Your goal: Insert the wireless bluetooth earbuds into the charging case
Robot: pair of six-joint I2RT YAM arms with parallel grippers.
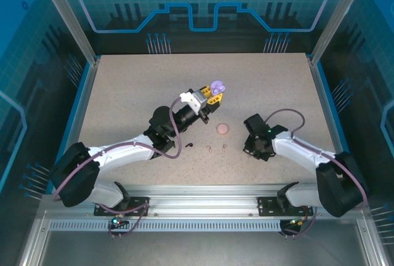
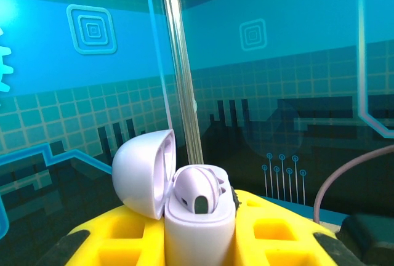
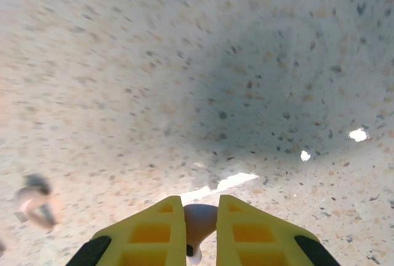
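The right gripper (image 3: 200, 203) has its jaws drawn in on a pale purple bud (image 3: 200, 221), pinched at the fingertips close over the table (image 3: 184, 63). Whether the bud is clear of the surface cannot be told. Well to the left of these jaws lies a blurred pinkish item (image 3: 34, 201), probably a pink bud.

The left gripper (image 2: 200, 223) has its jaws pressed on the base of the case (image 2: 197, 235), which stands upright between them. The lid (image 2: 144, 173) is swung open to the left of the jaws. A seated bud (image 2: 198, 193) appears to occupy one socket; the other socket is hidden.

From above, a black bud (image 1: 188, 145) and two pink buds (image 1: 210, 149) (image 1: 224, 147) lie on the table between the two grippers. A closed pink case (image 1: 222, 128) sits just beyond them.

Judgement: the step in hand is the pick of the second purple bud. The next move calls for a straight lift and a carry across to the open case. The stem must line up with the free socket before release. The pinch is slight, so the bud may twist between the jaws.
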